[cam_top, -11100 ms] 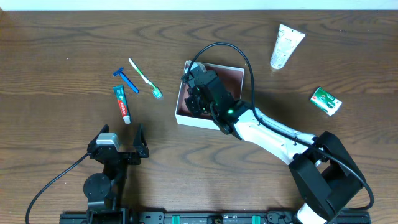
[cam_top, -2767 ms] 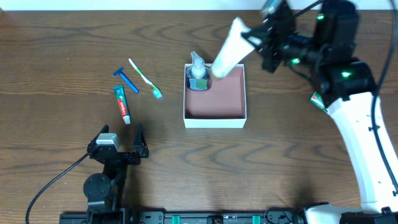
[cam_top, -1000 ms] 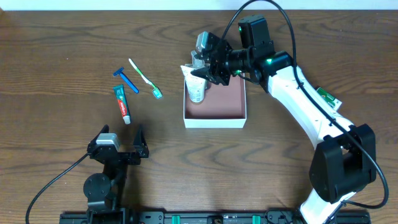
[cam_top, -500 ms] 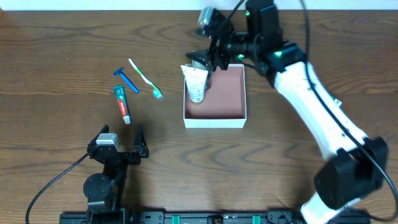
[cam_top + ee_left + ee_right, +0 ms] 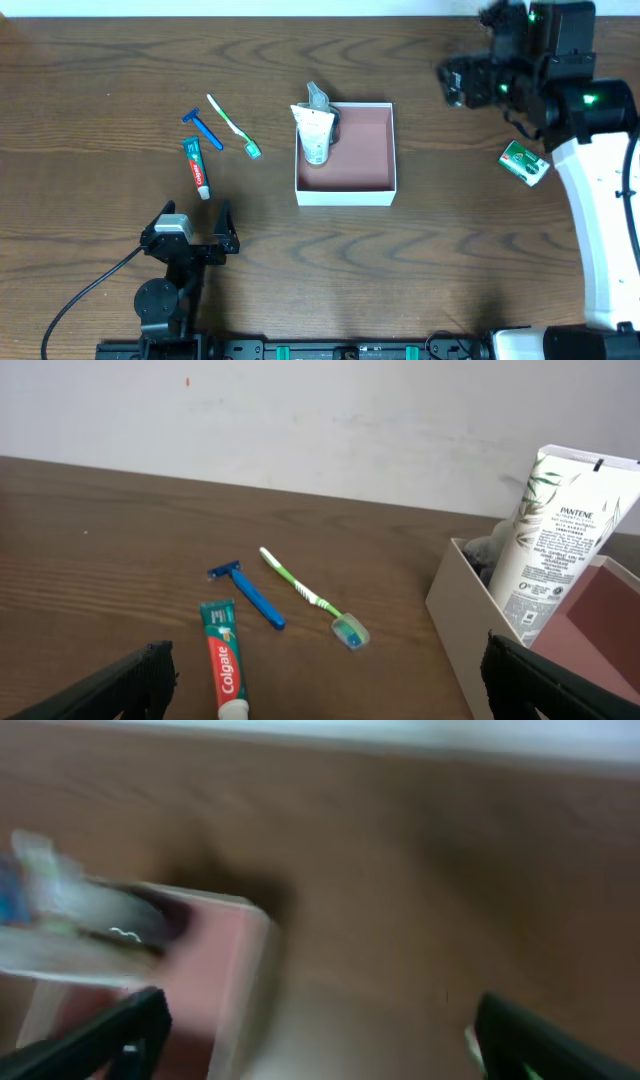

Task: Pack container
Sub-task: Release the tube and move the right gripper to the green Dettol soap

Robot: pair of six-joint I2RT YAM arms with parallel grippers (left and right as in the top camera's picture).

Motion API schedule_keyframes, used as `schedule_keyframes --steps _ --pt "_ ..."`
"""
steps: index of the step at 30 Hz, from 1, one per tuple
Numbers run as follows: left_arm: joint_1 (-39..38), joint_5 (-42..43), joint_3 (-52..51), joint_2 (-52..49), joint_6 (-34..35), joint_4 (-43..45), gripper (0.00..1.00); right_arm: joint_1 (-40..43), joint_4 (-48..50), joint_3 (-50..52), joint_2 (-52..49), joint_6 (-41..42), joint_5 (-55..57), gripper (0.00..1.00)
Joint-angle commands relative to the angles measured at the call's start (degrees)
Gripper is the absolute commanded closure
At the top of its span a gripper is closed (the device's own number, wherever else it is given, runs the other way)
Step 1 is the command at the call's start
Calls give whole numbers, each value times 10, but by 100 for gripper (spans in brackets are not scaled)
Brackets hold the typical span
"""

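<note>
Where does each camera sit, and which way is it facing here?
Overhead: above the table, looking straight down on the container; left gripper and right gripper with its arm show.
Left wrist: low, facing toothpaste, razor, toothbrush and a tube propped in the container; own fingers frame the bottom.
Right wrist: blurred, tilted down at the container's corner; own fingers at the bottom corners.
Shared: all three see the container.

This looks like a robotics lab bench. A bare wood-grain table (image 5: 90,70) stands against a plain white wall (image 5: 350,420). A black mounting rail (image 5: 330,351) runs behind the left gripper (image 5: 195,212), with a loose cable (image 5: 85,290) beside it. A toothpaste tube (image 5: 197,166), razor (image 5: 204,127) and toothbrush (image 5: 233,126) are laid out ahead of it.
</note>
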State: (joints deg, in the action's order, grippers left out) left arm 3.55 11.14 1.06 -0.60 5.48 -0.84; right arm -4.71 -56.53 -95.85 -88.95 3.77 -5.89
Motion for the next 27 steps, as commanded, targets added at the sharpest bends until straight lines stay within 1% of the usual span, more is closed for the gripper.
schedule_keyframes --steps 1,3,6,9,10,11,13,19,22,27 --pt "0 2 -8 3 -9 -22 2 40 -56 2 -21 104 133 1" --pt "0 2 -8 3 -9 -22 2 68 -79 11 -38 123 111 1" --pt "0 2 -8 3 -9 -22 2 102 -81 38 -59 153 95 1" --pt "0 2 -8 3 -9 -22 2 133 -70 87 -81 226 95 2" --pt "0 2 -8 3 -9 -22 2 139 -67 102 -87 250 95 8" --pt "0 2 -8 3 -9 -22 2 145 -62 121 -92 277 95 12" --pt "0 2 -8 3 -9 -22 2 151 -43 157 -104 307 95 12" --pt "0 2 -8 3 -9 -22 2 160 38 232 -115 326 109 10" --pt "0 2 -8 3 -9 -22 2 167 58 234 -115 326 113 9" --pt "0 2 -8 3 -9 -22 2 175 71 235 -115 324 160 3"
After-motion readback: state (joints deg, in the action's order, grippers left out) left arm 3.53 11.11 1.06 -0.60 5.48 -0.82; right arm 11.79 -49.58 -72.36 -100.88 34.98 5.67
